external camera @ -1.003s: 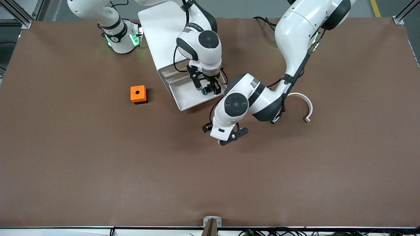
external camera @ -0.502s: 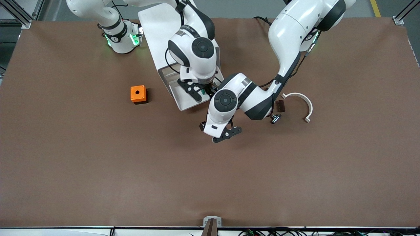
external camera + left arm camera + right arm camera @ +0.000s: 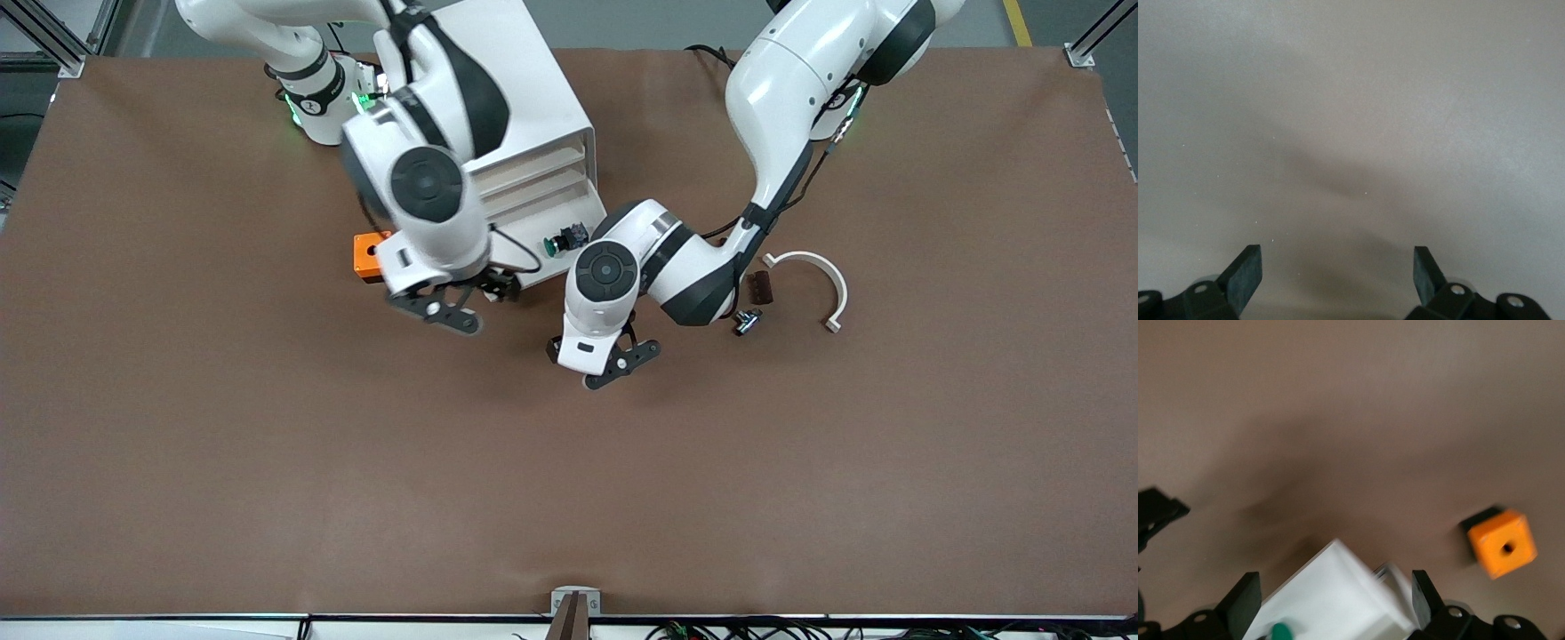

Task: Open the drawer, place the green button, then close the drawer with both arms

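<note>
The button (image 3: 562, 242), green cap and dark body, lies in the open lowest drawer (image 3: 544, 263) of the white cabinet (image 3: 524, 107). Its green cap shows at the edge of the right wrist view (image 3: 1280, 631), on the white drawer (image 3: 1338, 593). My right gripper (image 3: 437, 311) is open and empty, over the table by the drawer's front corner, beside the orange box; its jaws stand wide apart in its wrist view (image 3: 1335, 600). My left gripper (image 3: 613, 363) is open and empty over bare table just in front of the drawer; its wrist view (image 3: 1337, 270) shows only table.
An orange box with a hole (image 3: 366, 252) sits beside the drawer toward the right arm's end and also shows in the right wrist view (image 3: 1503, 543). A white curved piece (image 3: 820, 274), a small brown block (image 3: 758, 287) and a small metal part (image 3: 745, 322) lie toward the left arm's end.
My right gripper has let go of the button, which now lies in the drawer, and has risen and swung out toward the orange box. My left gripper has shifted only slightly.
</note>
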